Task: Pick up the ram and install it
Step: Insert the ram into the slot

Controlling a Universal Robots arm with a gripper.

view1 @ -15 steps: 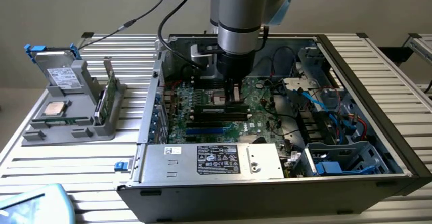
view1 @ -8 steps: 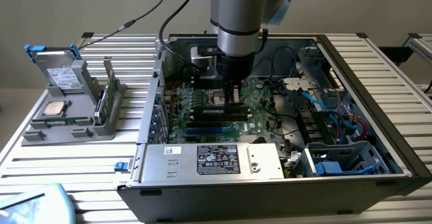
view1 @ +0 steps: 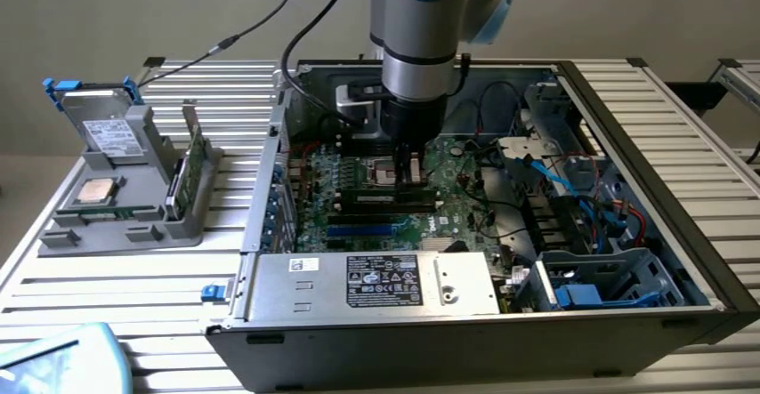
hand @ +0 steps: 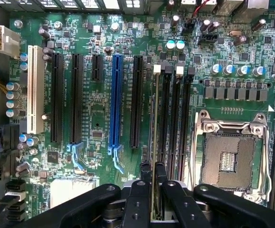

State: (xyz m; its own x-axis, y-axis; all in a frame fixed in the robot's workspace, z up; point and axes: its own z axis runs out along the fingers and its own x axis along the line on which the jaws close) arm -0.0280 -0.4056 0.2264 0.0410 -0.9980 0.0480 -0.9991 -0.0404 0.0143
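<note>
My gripper [view1: 410, 173] hangs straight down inside the open computer case, low over the motherboard [view1: 457, 203]. In the wrist view its black fingers [hand: 146, 176] are shut on the ram [hand: 154, 118]. I see the ram edge-on as a thin green-gold strip. It runs along the first of the black memory slots [hand: 175, 118], beside the slot's white latch [hand: 157, 69]. I cannot tell whether its edge touches the slot. The empty processor socket [hand: 230, 152] lies just past the slots.
Outside the case, at the exterior view's left, is a grey holder [view1: 119, 225]. It carries a silver processor chip [view1: 95, 189], a boxy drive [view1: 107, 132] and another green stick [view1: 181, 179] standing on edge. A power supply [view1: 380, 280], cables [view1: 594, 198] and case walls surround the board.
</note>
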